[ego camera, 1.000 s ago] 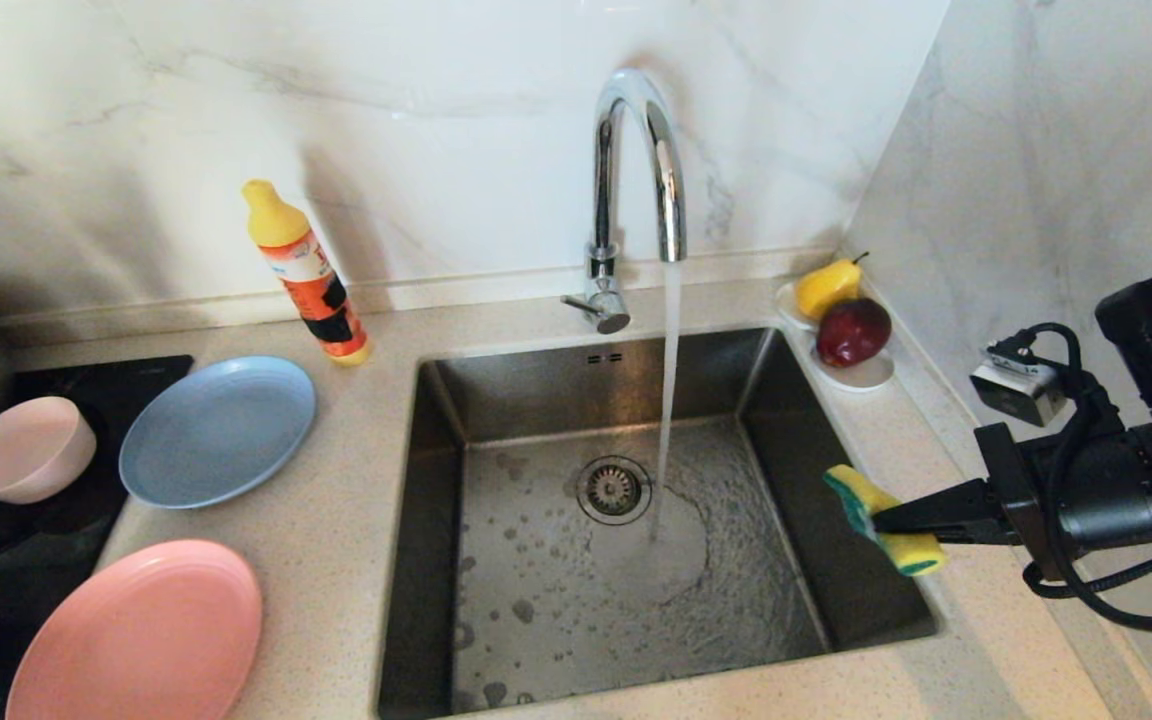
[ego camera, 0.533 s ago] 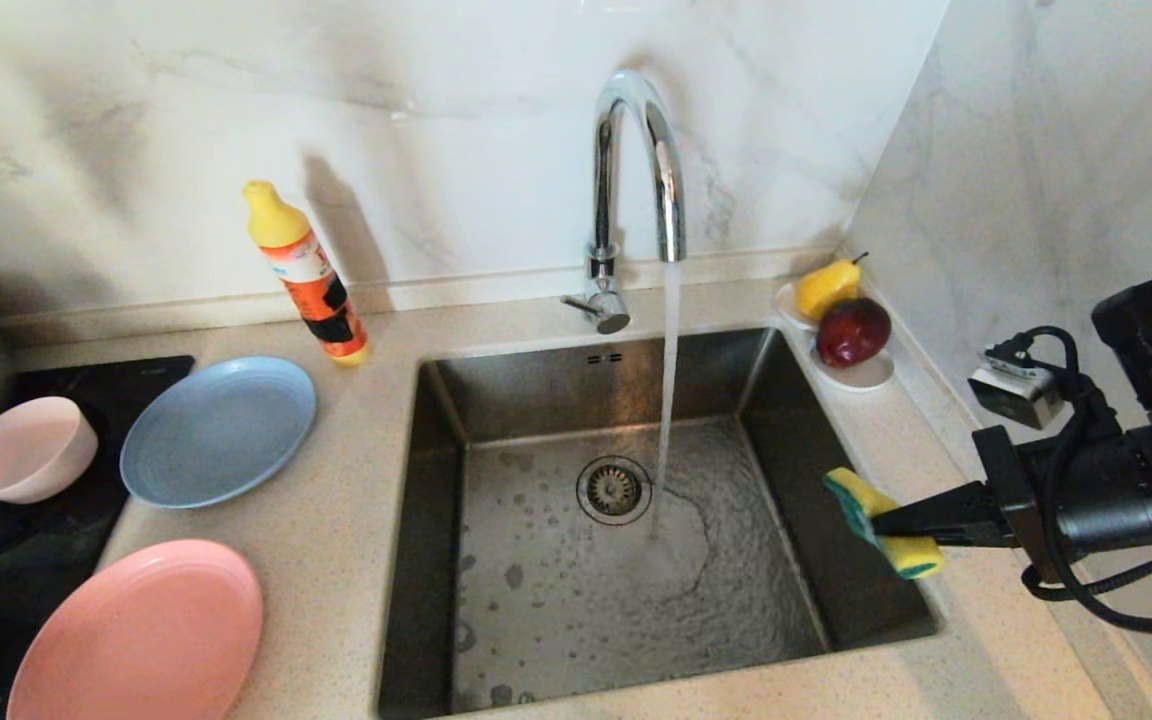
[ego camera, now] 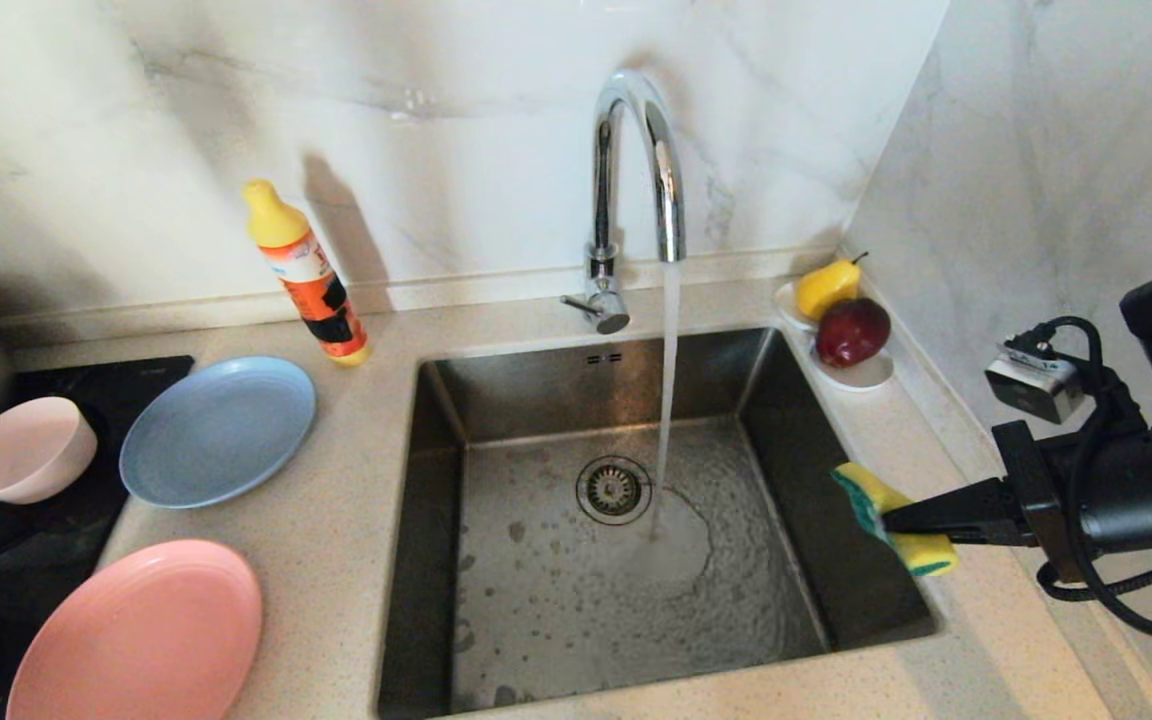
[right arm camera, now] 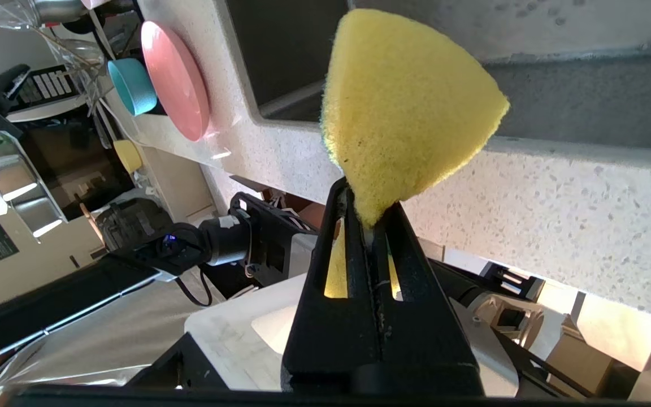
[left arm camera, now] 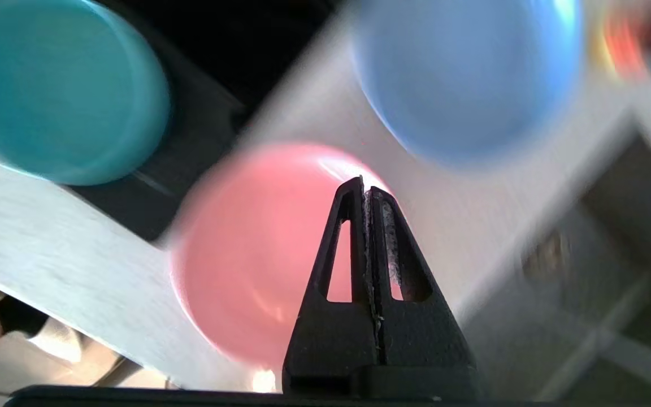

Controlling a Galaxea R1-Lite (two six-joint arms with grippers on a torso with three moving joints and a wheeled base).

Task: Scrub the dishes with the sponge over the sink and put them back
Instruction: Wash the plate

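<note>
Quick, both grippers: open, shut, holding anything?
Left gripper: shut, empty, above the salmon-pink plate.
Right gripper: shut on the sponge, at the sink's right edge.

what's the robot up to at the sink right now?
Dishwashing, at the start. The right gripper is shut on the sponge at the sink's right edge, with the faucet running. The left gripper is shut and empty, above the pink plate, holding nothing. The blue plate, pink plate, pink bowl and teal bowl all sit left of the sink.
</note>
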